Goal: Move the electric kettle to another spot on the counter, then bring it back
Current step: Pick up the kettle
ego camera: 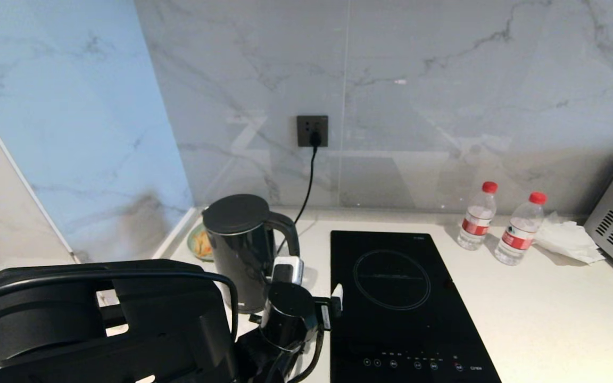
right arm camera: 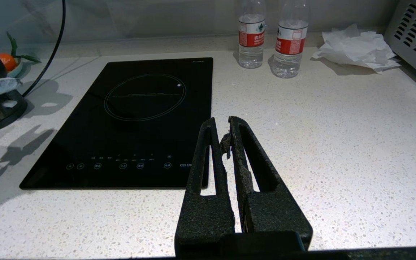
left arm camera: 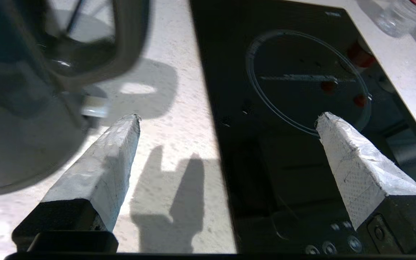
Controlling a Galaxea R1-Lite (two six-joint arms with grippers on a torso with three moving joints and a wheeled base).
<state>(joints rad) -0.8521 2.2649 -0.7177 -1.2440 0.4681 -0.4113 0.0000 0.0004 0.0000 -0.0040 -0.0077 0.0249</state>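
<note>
The left gripper (left arm camera: 226,119) hung wide open and empty over the counter (left arm camera: 179,119), with the electric kettle (ego camera: 242,250) just beside one padded finger (left arm camera: 107,166) and the induction hob (left arm camera: 302,90) under the other, while the right gripper (right arm camera: 226,124) sat closed, holding nothing.

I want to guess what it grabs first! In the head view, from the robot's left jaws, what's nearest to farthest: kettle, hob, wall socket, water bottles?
1. Glossy black electric kettle, just beside
2. Flat black glass hob, opposite side
3. Dark wall socket, behind
4. Two red-capped clear water bottles, far right
</note>
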